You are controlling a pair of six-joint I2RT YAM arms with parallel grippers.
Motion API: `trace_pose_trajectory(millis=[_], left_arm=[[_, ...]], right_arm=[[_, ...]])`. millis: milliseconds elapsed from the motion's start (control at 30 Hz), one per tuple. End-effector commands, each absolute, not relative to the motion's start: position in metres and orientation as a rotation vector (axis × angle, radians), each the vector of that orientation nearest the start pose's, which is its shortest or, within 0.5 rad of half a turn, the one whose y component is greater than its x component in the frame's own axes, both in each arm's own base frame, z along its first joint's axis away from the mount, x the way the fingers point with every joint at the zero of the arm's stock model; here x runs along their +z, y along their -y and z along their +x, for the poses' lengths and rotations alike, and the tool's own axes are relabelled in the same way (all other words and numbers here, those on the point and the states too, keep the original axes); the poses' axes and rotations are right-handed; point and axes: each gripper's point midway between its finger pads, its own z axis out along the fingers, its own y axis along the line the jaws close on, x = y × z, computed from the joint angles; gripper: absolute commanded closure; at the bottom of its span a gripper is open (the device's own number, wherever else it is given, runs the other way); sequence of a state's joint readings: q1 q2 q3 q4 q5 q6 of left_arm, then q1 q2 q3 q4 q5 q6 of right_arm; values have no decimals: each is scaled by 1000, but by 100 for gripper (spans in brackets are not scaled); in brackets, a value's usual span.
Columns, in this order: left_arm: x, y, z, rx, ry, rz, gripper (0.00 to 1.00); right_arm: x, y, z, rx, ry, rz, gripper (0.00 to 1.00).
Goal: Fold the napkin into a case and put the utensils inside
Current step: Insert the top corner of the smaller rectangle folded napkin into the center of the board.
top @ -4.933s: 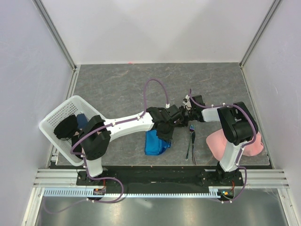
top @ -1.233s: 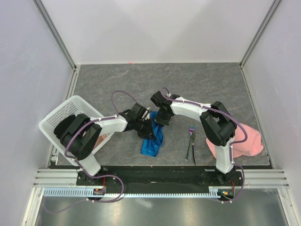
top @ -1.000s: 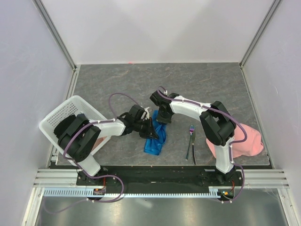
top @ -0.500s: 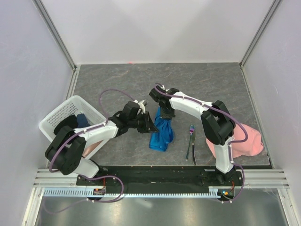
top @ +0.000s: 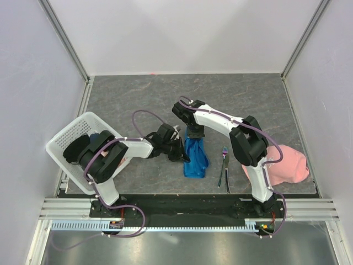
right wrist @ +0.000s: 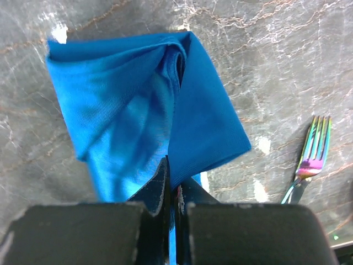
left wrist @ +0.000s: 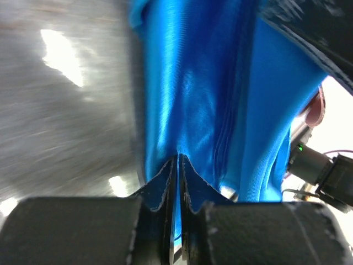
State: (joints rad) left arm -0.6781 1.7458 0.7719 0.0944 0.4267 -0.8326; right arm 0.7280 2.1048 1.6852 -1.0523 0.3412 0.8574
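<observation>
The napkin [top: 197,160] has been dragged right, nearer the fork [top: 222,165]; one edge is pressed by the closed left gripper [left wrist: 177,164], a fold is clamped in the closed right gripper [right wrist: 170,168].

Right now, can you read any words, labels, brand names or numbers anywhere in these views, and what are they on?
None can be read: no words, labels or numbers show on the blue napkin, the fork, the white basket or the pink cloth.
</observation>
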Motion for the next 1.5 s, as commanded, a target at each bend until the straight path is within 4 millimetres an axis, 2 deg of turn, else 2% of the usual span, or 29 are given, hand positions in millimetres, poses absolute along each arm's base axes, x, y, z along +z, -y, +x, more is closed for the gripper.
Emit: trace_pose_trajectory(millis=[0, 100, 267, 400, 467, 533, 667, 700, 767, 800, 833, 1067, 1300, 1400, 1467], left_arm=[[6, 334, 216, -1152, -2741, -27, 90], [7, 337, 216, -1175, -2731, -43, 91], [9, 331, 215, -1171, -2715, -56, 91], [22, 315, 217, -1183, -2688, -81, 90], [33, 301, 221, -1169, -2672, -118, 88], [41, 289, 232, -1156, -2656, -171, 87], [48, 286, 249, -1227, -2654, -210, 89], [42, 287, 252, -1220, -2670, -215, 89], [43, 292, 263, -1220, -2659, -202, 89], [33, 293, 264, -1207, -2689, -218, 90], [33, 296, 268, -1210, -2688, -217, 90], [13, 297, 273, -1177, -2731, -267, 91], [19, 283, 268, -1145, -2727, -320, 91], [23, 276, 267, -1156, -2732, -342, 91], [28, 271, 266, -1161, -2732, -359, 91]], right_arm=[[51, -253, 318, -279, -2790, 311, 100], [36, -257, 319, -312, -2808, 350, 99], [25, -266, 317, -294, -2838, 394, 89], [27, -271, 314, -247, -2855, 327, 85], [30, -269, 318, -252, -2830, 286, 83], [34, -269, 322, -249, -2821, 212, 78], [41, -270, 327, -265, -2793, 103, 72], [44, -272, 327, -264, -2782, 81, 70], [48, -275, 329, -260, -2771, 34, 69], [52, -281, 331, -250, -2756, 15, 66], [53, -282, 331, -253, -2751, 1, 64], [51, -290, 333, -357, -2711, -75, 49], [58, -296, 344, -377, -2656, -129, 44], [61, -302, 353, -324, -2617, -135, 41], [56, -306, 353, -282, -2634, -153, 45]])
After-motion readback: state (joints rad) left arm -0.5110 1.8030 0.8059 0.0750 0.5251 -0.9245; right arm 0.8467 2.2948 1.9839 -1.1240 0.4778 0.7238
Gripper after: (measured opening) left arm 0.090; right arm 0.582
